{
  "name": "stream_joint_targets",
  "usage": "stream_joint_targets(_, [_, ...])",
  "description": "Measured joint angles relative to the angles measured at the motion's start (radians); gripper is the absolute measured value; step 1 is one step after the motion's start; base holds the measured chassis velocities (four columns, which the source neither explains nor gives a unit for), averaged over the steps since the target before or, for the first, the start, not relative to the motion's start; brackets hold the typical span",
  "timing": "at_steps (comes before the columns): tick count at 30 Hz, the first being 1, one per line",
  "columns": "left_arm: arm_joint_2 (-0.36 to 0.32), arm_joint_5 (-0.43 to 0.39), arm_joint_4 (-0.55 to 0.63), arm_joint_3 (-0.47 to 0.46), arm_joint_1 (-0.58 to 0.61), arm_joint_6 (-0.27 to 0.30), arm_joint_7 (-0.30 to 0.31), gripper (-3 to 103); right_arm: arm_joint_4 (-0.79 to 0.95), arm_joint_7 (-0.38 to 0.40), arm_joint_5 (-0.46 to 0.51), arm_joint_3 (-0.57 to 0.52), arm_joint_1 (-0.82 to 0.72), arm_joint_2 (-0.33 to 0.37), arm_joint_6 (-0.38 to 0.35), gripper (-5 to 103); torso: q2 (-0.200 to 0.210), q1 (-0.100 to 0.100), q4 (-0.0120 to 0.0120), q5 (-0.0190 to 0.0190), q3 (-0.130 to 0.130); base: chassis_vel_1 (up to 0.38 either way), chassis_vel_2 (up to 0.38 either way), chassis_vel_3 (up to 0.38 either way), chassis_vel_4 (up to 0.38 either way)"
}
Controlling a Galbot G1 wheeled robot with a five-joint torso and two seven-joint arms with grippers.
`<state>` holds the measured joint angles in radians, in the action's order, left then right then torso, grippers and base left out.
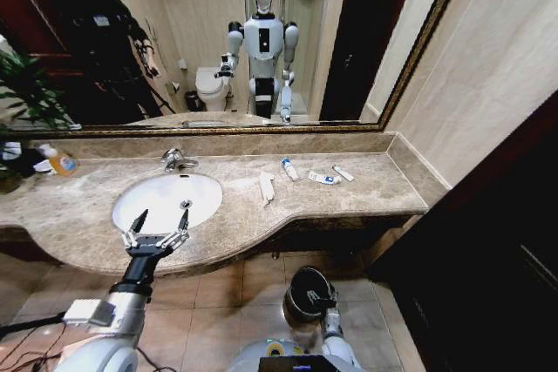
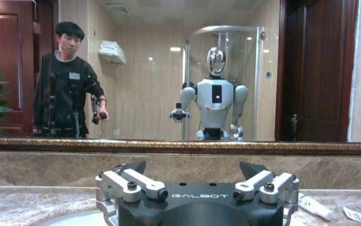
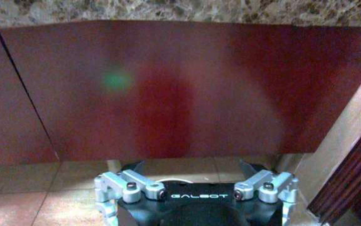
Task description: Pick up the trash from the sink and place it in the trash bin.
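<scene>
Meanwhile both grippers' fingers spread open; four trash pieces (image 1: pixel 267 187) line the countertop (image 1: pixel 366 185).

The white oval basin (image 1: pixel 166 200) with its chrome faucet (image 1: pixel 177 159) at the far rim sits toward the left of the beige-brown marble countertop (image 1: pixel 366 193). To its right on the marble lie the pieces of litter: a long white flat packet (image 1: pixel 267 187) nearest the basin, a tiny white bottle with a blue cap (image 1: pixel 289 169) farther back, then a white-blue tube (image 1: pixel 322 178) and another white tube (image 1: pixel 343 173) at the right end, all lying flat and apart from each other. The small round black bin with a shiny silver rim (image 1: pixel 309 293) is low down in front of the counter, right of the basin.
</scene>
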<state>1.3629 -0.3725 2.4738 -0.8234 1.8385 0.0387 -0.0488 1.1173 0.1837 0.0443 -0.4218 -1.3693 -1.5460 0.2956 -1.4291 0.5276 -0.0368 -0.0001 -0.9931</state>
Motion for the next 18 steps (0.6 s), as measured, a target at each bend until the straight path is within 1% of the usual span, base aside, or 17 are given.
stream_joint_targets(1, [0.000, 0.000, 0.000, 0.000, 0.000, 0.000, 0.000, 100, 0.006, -0.001, 0.000, 0.000, -0.003, 0.001, -0.001, 99, 0.000, 0.000, 0.0000, 0.0001, 0.000, 0.000, 0.000, 0.000, 0.000])
stream_joint_targets(3, [0.000, 0.000, 0.000, 0.000, 0.000, 0.000, 0.000, 100, 0.029, -0.002, 0.005, -0.001, -0.012, 0.006, -0.007, 100, 0.000, 0.000, 0.0000, 0.0001, 0.000, 0.000, 0.000, 0.000, 0.000])
stream_joint_targets(18, [0.000, 0.000, 0.000, 0.000, 0.000, 0.000, 0.000, 100, 0.106, 0.003, 0.015, -0.001, -0.055, 0.016, -0.018, 100, 0.000, 0.000, 0.0000, 0.0001, 0.000, 0.000, 0.000, 0.000, 0.000])
